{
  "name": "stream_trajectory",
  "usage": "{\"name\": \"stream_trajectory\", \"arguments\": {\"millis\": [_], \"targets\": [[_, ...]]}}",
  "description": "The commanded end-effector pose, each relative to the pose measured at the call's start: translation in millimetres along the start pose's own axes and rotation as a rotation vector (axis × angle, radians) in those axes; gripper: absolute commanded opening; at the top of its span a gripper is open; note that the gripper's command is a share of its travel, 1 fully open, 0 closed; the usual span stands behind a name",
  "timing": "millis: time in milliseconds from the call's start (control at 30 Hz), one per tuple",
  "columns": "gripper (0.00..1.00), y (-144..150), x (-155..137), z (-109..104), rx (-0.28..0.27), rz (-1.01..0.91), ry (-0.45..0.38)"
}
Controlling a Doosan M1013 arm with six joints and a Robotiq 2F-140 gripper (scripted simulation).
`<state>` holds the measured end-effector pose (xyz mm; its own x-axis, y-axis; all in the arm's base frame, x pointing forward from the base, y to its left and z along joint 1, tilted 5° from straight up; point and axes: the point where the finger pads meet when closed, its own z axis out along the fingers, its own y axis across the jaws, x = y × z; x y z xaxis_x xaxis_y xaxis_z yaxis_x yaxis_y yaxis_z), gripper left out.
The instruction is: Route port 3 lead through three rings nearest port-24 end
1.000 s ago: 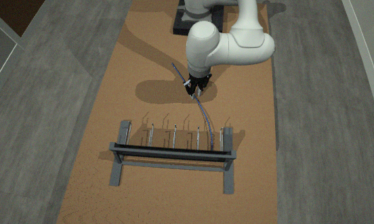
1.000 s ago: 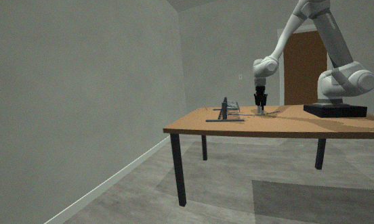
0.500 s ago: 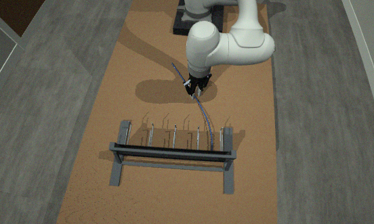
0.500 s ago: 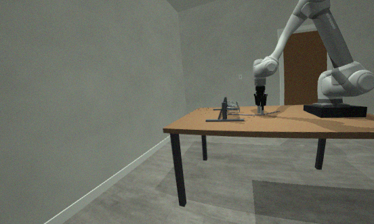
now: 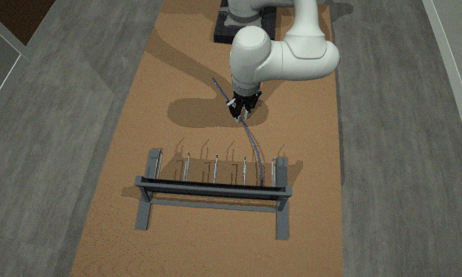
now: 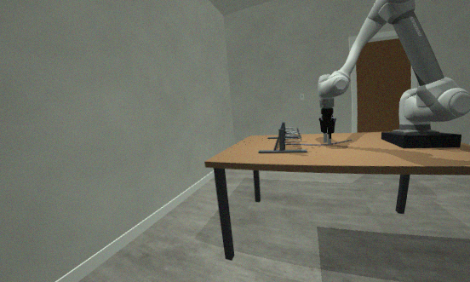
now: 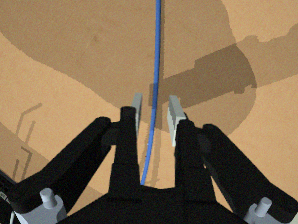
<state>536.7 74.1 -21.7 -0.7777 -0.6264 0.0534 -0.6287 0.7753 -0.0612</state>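
Writing: there is faint lettering on the arm's upper link [image 6: 415, 26] in the exterior view, too blurred to read. The panel's number plates can't be made out in any view.

Gripper [image 5: 242, 117]: points straight down at the table [image 5: 125, 155], tips just above or on the top; I can't tell which. The jaws are narrowed but not together. In the wrist view the two pale pads [image 7: 137, 111] stand either side of the blue lead [image 7: 157, 30], with a sliver of table showing on each side of it. So it straddles the lead loosely and isn't clamped on it.

Lead [image 5: 254, 146]: it leaves the patch panel [image 5: 209, 184] near the end at image-right in the top view. It runs between the last two rings [image 5: 244, 168] on that side and curves up to the gripper. Whether it actually sits inside any ring I can't tell. Past the fingers the free end [image 5: 218, 85] lies on the table, angled away up-left toward the arm's base [image 5: 218, 37].

Rack [image 5: 283, 222]: upright, both feet flat on the table, well inside the edges, well apart from the gripper.
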Motion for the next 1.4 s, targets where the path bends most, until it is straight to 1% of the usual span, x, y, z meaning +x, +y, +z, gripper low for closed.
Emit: {"name": "stream_trajectory", "arguments": {"millis": [0, 1367], "targets": [[0.2, -2, 4, 3, 0.001, -0.002, 0.004], [0.2, -2, 4, 14, 0.001, -0.002, 0.004]]}}
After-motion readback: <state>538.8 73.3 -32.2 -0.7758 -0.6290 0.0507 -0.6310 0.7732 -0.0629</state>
